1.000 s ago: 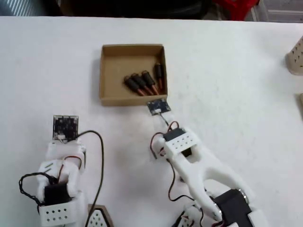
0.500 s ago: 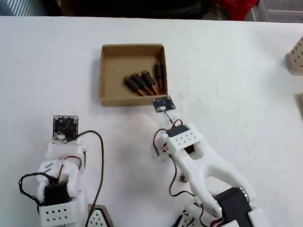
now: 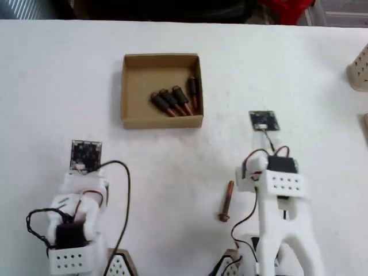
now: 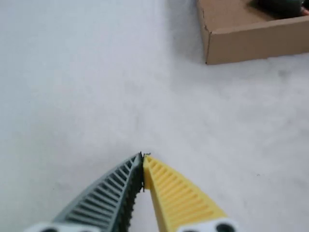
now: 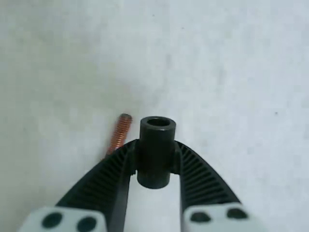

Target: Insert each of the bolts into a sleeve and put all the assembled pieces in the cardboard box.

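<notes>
The cardboard box (image 3: 161, 91) sits at the table's centre-left and holds several assembled bolt-and-sleeve pieces (image 3: 175, 99). A loose copper bolt (image 3: 226, 201) lies on the table just left of the right arm (image 3: 279, 190). In the right wrist view my right gripper (image 5: 155, 145) is shut on a black sleeve (image 5: 157, 150), held upright with its bore facing the camera, and the bolt's tip (image 5: 119, 133) lies just beside it. My left gripper (image 4: 143, 157) is shut with nothing in it, above bare table short of the box's corner (image 4: 251, 36). The left arm (image 3: 75, 213) stays at the near left.
A beige perforated block (image 3: 359, 70) stands at the right edge. Another perforated piece (image 3: 118, 265) sits at the near edge between the arms. The table's far edge (image 3: 184, 22) runs behind the box.
The right arm swung away from the box's near right corner, moving right and back toward its base. That uncovered the loose bolt. The left arm barely shifted.
</notes>
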Robot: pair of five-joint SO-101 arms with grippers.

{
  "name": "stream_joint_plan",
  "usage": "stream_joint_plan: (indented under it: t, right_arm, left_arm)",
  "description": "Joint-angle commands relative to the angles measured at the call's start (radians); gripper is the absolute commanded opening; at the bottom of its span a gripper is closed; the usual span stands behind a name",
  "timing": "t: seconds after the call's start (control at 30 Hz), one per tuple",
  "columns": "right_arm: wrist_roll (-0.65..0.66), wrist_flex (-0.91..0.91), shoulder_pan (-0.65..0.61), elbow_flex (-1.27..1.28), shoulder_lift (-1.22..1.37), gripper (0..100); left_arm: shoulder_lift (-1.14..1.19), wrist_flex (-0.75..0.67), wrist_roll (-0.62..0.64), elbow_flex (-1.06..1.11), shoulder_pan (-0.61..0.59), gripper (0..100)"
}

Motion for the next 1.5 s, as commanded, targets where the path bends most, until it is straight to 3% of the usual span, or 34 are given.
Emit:
stream_joint_plan:
  t: [0.0,0.27,0.53,0.67,0.83,0.9,1.07,1.3,1.47]
  right_arm:
    - [0.015,-0.019,0.131,0.011,-0.045,1.9]
    - [0.023,-0.194,0.351,0.124,-0.038,1.9]
    - [0.023,-0.208,0.455,0.133,-0.039,1.9]
    - [0.023,-0.208,0.456,0.133,-0.039,1.9]
    - [0.023,-0.234,0.456,0.147,-0.039,1.9]
    - [0.023,-0.271,0.456,0.167,-0.039,1.9]
    - [0.023,-0.297,0.456,0.180,-0.039,1.9]
    - [0.023,-0.298,0.456,0.180,-0.039,1.9]
    - [0.023,-0.298,0.456,0.180,-0.039,1.9]
  left_arm:
    - [-0.002,0.015,0.005,-0.015,0.070,2]
    - [0.027,0.048,0.043,-0.091,0.157,2]
    - [0.487,0.021,0.084,-0.391,0.269,2]
    - [0.700,0.021,0.101,-0.522,0.438,2]
    - [0.785,-0.034,0.310,-0.566,0.700,2]
    - [0.791,-0.077,0.334,-0.565,0.811,3]
    - [0.799,-0.186,0.483,-0.563,1.056,16]
    - [1.161,-0.387,0.532,-0.654,1.115,12]
    - [1.514,-0.422,0.532,-0.845,1.115,12]
